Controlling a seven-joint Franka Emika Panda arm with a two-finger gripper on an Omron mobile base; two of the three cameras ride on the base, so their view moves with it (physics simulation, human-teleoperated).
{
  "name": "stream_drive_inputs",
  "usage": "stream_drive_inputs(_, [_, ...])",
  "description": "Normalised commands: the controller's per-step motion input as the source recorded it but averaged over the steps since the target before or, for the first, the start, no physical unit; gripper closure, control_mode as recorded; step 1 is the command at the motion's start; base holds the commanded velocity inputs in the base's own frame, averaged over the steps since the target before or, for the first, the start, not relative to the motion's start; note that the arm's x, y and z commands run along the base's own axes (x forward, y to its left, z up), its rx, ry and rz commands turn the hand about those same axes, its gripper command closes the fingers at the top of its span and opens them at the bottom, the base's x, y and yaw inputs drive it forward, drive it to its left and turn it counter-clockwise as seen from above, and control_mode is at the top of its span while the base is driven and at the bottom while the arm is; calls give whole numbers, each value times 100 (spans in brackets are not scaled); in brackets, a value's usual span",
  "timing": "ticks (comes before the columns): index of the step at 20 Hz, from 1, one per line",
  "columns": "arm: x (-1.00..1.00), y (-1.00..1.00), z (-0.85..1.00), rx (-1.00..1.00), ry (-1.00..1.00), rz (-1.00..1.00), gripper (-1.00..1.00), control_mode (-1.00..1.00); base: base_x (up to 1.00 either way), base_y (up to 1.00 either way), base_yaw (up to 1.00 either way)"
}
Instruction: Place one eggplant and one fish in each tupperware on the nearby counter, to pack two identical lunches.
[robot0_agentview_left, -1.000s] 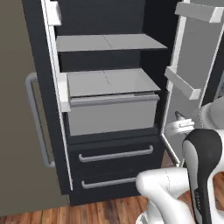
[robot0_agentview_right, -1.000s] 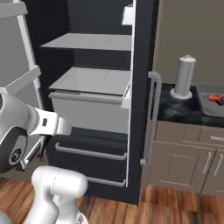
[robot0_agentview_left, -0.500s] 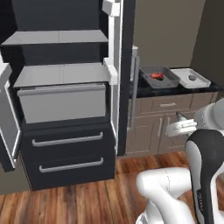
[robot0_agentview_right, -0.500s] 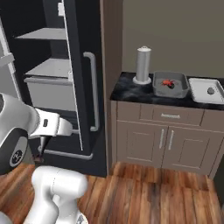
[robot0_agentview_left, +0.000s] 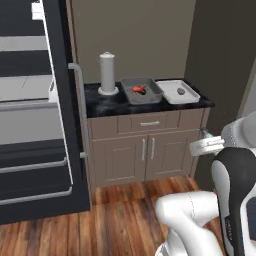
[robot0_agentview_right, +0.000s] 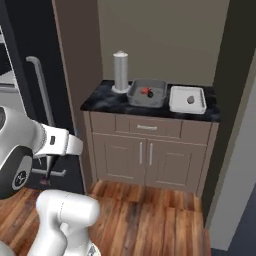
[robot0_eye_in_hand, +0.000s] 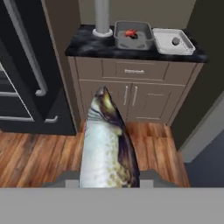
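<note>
Fish (robot0_eye_in_hand: 107, 144) in hand (robot0_eye_in_hand: 109, 177), lengthwise, nose toward counter (robot0_eye_in_hand: 87, 46)

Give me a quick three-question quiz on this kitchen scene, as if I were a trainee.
1. True or false: the grey rectangular plastic container sits between the tall grey cylinder and the white rectangular tray.
2. What does the gripper hold? A) an eggplant B) a silvery brown-backed fish C) nothing
3. Fill in: the small item inside the grey container is ___ in colour.
Key: 1 true; 2 B; 3 red-orange.
</note>
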Motion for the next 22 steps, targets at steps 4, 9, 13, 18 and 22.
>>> stream_drive_inputs(4, [0,0,0,0,0,0,100,100,23,-95,-5])
stream_drive_inputs(9, [0,0,0,0,0,0,100,100,80,-50,-3])
stream_drive_inputs(13, [0,0,0,0,0,0,100,100,100,-11,-3])
stream_drive_inputs(18, [0,0,0,0,0,0,100,100,100,-3,-2])
stream_drive_inputs(22, [0,0,0,0,0,0,100,100,100,-16,-3])
